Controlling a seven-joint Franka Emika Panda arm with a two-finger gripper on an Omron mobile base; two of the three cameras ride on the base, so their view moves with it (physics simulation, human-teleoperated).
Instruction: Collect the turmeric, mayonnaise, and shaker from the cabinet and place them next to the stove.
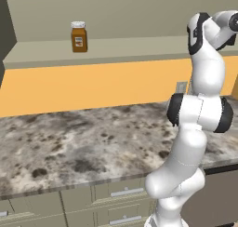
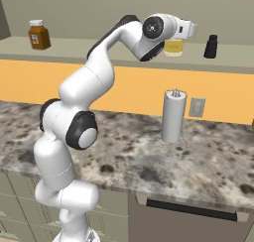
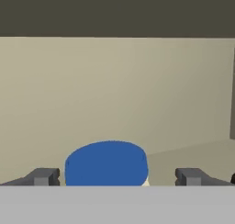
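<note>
Fingers [image 3: 117, 176] spread wide, straddling the mayonnaise [image 3: 106, 164] on the cabinet [image 1: 116, 47] shelf, not yet clamped. Rigid small jar, probably light, smooth-sided and slippery. Best gripped across the body below the blue lid, though body mostly hidden.

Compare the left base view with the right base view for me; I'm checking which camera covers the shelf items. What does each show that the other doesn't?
Left base view alone: drawer handles under the counter, seen from the arm's left side.
Right base view alone: the mayonnaise behind the hand, the shaker, the steel paper-towel holder.
Both: the turmeric on the cabinet shelf, the orange wall, the wall outlet, the marbled counter, the white arm.
</note>
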